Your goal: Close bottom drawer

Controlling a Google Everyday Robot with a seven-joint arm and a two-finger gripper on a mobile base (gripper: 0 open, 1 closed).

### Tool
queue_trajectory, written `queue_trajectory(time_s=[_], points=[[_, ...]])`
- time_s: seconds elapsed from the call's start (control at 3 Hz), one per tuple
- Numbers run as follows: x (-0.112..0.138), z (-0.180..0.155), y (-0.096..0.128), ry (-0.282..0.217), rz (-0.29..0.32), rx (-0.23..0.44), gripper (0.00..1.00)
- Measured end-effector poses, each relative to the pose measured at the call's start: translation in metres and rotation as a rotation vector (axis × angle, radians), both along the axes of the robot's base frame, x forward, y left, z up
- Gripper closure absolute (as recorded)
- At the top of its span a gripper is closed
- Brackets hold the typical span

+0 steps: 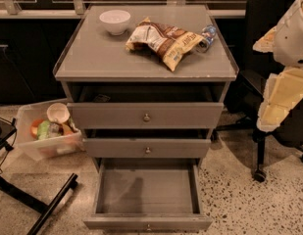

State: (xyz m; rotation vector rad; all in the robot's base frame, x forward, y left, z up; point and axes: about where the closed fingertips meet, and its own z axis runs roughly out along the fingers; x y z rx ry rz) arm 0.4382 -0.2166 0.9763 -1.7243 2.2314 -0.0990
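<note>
The gripper (276, 109) is hanging at the 3 o'clock edge of the view, well apart from the cabinet (141, 65); it is spread wide open. The bottom drawer (147, 192) is standing pulled far out at 6 o'clock and holding nothing; as a shallow wooden box it is judged light, stiff and free-sliding; its flat front, around the small knob (148, 226), is offering the push face. At 9 o'clock a clear bin (31, 148) is holding a cup and food items.
</note>
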Motion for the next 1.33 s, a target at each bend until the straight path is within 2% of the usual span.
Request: queue_trajectory(time_s=[0.33, 0.67, 1.0, 1.33], points=[[0.000, 0.002, 0.001, -0.017, -0.001, -0.004, 0.00], [-0.010, -0.033, 0.001, -0.013, 0.013, 0.062, 0.00], [-0.030, -0.106, 0.005, 0.014, 0.007, 0.210, 0.00], [-0.051, -0.213, 0.021, 0.088, -0.024, 0.409, 0.00]])
